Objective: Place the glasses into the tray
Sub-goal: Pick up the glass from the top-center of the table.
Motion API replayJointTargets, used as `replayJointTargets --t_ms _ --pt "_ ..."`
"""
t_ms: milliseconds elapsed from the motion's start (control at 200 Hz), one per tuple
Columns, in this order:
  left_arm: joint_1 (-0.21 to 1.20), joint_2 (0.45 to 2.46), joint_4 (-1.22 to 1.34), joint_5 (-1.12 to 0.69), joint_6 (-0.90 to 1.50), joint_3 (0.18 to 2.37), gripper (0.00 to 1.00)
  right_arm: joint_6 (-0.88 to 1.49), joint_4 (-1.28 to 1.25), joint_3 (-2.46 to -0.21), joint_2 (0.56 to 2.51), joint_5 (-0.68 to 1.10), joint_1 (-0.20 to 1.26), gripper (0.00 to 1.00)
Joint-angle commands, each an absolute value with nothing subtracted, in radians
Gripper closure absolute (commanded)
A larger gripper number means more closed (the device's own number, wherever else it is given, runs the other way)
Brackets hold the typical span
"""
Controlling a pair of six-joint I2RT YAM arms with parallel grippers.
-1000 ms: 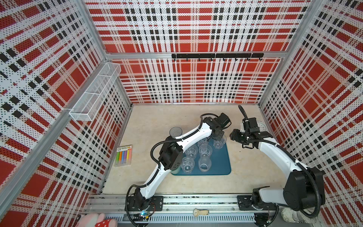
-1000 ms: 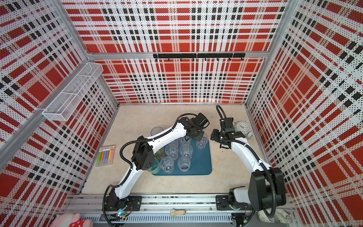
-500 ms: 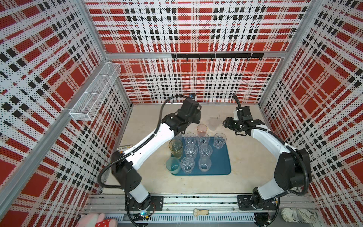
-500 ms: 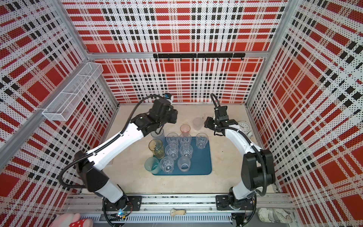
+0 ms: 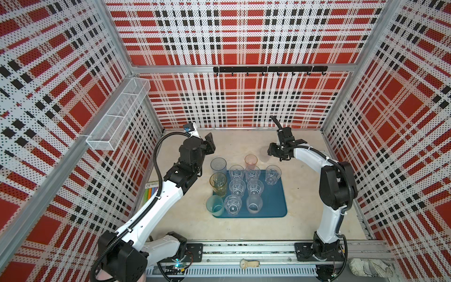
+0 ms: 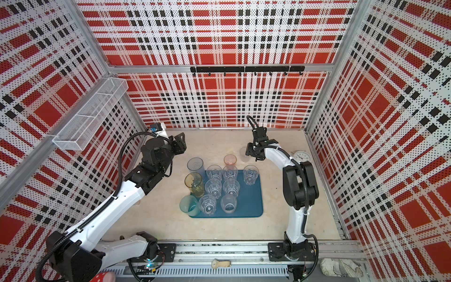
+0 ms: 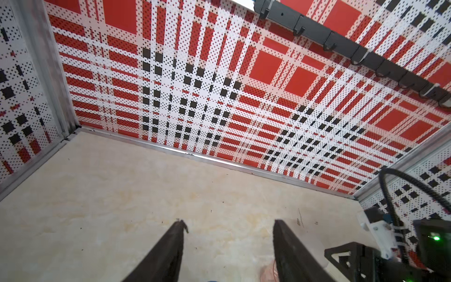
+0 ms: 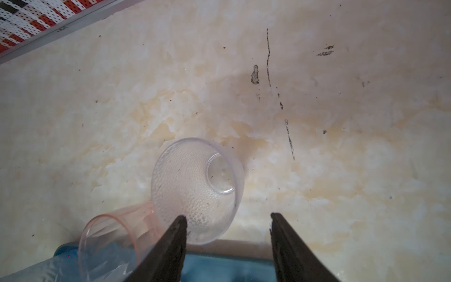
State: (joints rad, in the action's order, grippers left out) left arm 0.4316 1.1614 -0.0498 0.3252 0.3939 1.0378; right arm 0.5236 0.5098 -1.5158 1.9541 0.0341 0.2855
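Observation:
The dark teal-blue tray (image 5: 273, 200) (image 6: 251, 200) lies mid-table with several clear glasses (image 5: 237, 186) upright in it. An amber glass (image 5: 218, 184) and a teal one (image 5: 214, 206) stand at its left edge, and a grey-blue one (image 5: 218, 166) by its far left corner. The pink glass (image 5: 251, 161) (image 8: 114, 234) stands on the table just beyond the far rim. Next to it is a frosted glass (image 5: 264, 153) (image 8: 197, 188). My right gripper (image 5: 273, 152) (image 8: 228, 216) hangs open just above it, holding nothing. My left gripper (image 5: 210, 146) (image 7: 229, 223) is open and empty, back left of the tray.
A white round clock (image 6: 300, 155) stands by the right wall. A white wire basket (image 5: 117, 122) hangs on the left wall and a black hook rail (image 5: 268, 69) on the back wall. A pack of coloured sticks (image 5: 150, 193) lies under my left arm.
My left arm has pulled away from the tray's far side to the back left, and its jaws have opened. My right gripper has moved back and left, to the frosted glass.

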Motion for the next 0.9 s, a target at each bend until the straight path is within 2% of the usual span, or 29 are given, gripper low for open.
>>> replayJointTargets --t_ms 0,190,386,601,897 --pt "0.423 1.141 -0.003 0.295 0.412 1.018 0.39 0.502 0.53 -1.565 2.014 0.005 0.293 0.45" --pt "0.42 1.135 -0.009 0.284 0.419 1.002 0.38 0.487 0.551 -1.637 2.108 0.005 0.303 0.52" --pt "0.42 1.14 -0.025 0.272 0.422 1.001 0.38 0.481 0.549 -1.648 2.108 -0.006 0.308 0.72" --pt "0.42 1.171 -0.028 0.223 0.445 1.005 0.38 0.451 0.584 -1.66 2.066 -0.036 0.309 0.86" --pt "0.42 1.172 -0.028 0.223 0.451 0.999 0.36 0.416 0.638 -1.68 1.939 -0.079 0.307 0.9"
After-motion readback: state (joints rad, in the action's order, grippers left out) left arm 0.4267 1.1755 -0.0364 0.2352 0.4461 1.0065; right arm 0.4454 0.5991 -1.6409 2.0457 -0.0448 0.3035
